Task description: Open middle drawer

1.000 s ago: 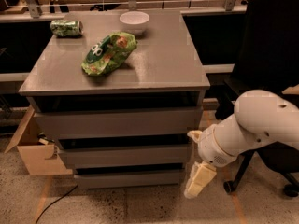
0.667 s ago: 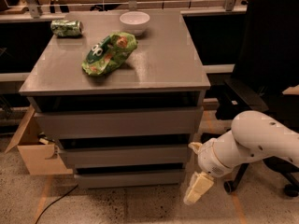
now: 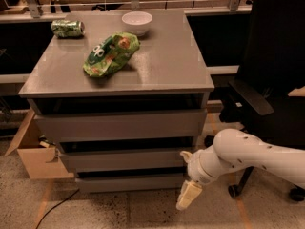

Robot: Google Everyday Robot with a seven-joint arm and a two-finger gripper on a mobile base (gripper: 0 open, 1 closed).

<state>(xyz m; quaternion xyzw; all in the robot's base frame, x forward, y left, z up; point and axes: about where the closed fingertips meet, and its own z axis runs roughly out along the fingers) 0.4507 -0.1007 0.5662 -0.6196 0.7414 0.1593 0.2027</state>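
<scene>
Glossy white tubular arm (image 3: 257,152) dotted with small dark holes; cream blocky gripper (image 3: 189,192) sits just below its rounded wrist.

Seen entering from the right edge, the white arm (image 3: 259,154) is stretched leftward, low down. The wrist (image 3: 202,167) is bent downward. The cream gripper (image 3: 188,194) is hung pointing down, near, right of centre.

We're looking at office-like workspace: black office chair (image 3: 279,75) standing right, grey drawer cabinet (image 3: 119,125) centre, cardboard box (image 3: 35,159) sitting left. Gripper (image 3: 188,193) hanging low, near cabinet's right front corner.
</scene>
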